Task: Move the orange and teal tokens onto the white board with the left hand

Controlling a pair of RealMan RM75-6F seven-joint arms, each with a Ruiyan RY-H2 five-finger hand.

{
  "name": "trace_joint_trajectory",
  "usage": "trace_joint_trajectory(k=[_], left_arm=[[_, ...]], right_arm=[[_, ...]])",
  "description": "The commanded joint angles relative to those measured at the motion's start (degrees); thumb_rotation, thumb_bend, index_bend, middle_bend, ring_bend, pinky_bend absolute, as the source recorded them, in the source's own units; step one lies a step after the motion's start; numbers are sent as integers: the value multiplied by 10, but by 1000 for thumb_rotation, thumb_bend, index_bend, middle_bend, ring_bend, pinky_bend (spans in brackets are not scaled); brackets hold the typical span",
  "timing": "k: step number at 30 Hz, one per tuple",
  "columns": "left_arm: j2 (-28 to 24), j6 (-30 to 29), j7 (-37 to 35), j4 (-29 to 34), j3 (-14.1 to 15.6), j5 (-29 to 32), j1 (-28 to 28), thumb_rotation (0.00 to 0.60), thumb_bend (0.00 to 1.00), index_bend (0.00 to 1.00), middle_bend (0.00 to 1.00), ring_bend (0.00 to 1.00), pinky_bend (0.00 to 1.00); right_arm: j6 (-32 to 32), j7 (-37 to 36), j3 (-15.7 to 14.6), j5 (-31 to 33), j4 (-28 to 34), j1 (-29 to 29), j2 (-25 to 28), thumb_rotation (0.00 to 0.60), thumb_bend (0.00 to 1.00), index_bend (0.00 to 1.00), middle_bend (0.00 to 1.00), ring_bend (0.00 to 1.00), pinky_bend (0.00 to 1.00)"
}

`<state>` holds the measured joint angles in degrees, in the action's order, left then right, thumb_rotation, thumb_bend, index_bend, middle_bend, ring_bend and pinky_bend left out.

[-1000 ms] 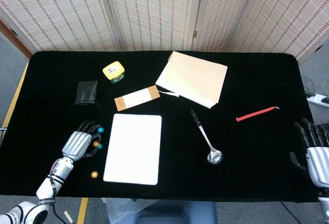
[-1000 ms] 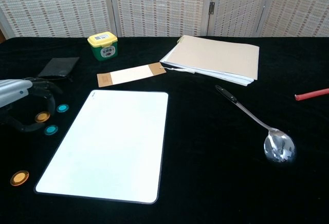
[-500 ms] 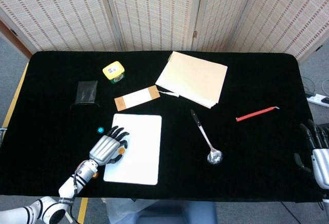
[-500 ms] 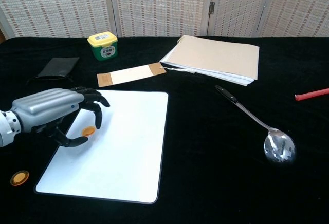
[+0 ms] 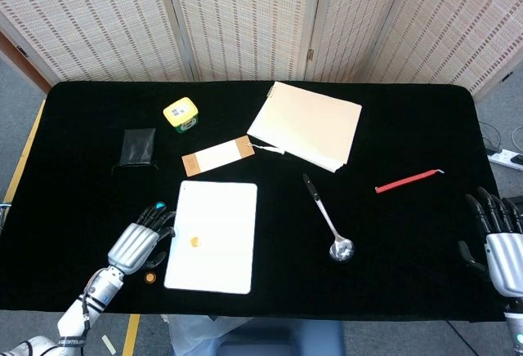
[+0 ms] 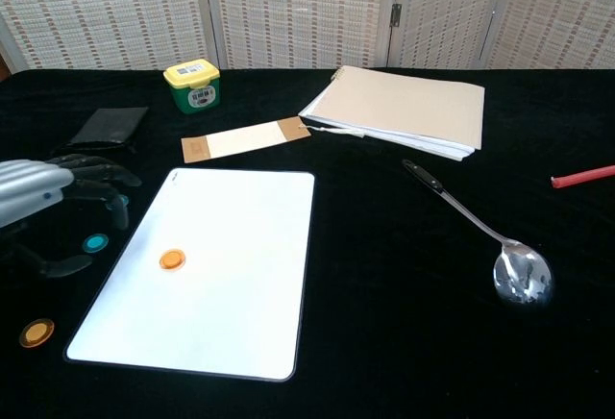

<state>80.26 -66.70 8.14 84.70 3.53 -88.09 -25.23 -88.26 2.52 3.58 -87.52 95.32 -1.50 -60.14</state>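
Nearest the robot, one orange token [image 6: 36,332] lies on the black worktop [image 6: 404,342] just off the board's near-left corner, at about eight o'clock from the board's centre, so it is not yet moved. The white board [image 6: 231,304] itself lies flat in front of the robot, and a second orange token [image 6: 172,259] rests on its left half, toward nine o'clock of its centre; that piece counts as done. Just left of the board, a teal token [image 6: 95,242] sits on the cloth, apart from the board's edge, below the left robot hand [image 6: 43,209], which hovers there with its fingers spread and nothing held. In the head view another teal token [image 5: 160,206] shows at the fingertips of that robot hand, at roughly ten o'clock from the board, also off it; whether a fingertip touches it cannot be told. The right robot hand [image 5: 497,238] hangs at the far right edge of the worktop, fingers apart and empty, well away from the work. By this judgement the task is about a quarter through: one token placed, and one orange and two teal tokens left to carry onto the board, all lying close along its left side within the left robot hand's reach.
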Motion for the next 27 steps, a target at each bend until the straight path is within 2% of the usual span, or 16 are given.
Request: trace_joint_trajectory(k=[1,9,16,27], left_arm=[[-17,-19,-13,-4,19,-10,22,600,401,416,144,22,0],[-36,-51,-28,-13,50,-31,60,600,400,425,144,22,0],[-25,-53,-39,-15,66,-49,76,600,400,424,144,22,0],[9,-22,-22,-25,60,-53,69,600,399,403,144,18,0]], right_arm=[[5,2,0,-3,1,-4,-1,600,428,0,0,0,0],[11,10,2,-4,5,-11,-1,600,428,0,0,0,0],[17,6,0,-6,3,-14,-1,600,428,0,0,0,0],[12,-5,-4,-6,-4,-9,0,600,428,0,0,0,0]])
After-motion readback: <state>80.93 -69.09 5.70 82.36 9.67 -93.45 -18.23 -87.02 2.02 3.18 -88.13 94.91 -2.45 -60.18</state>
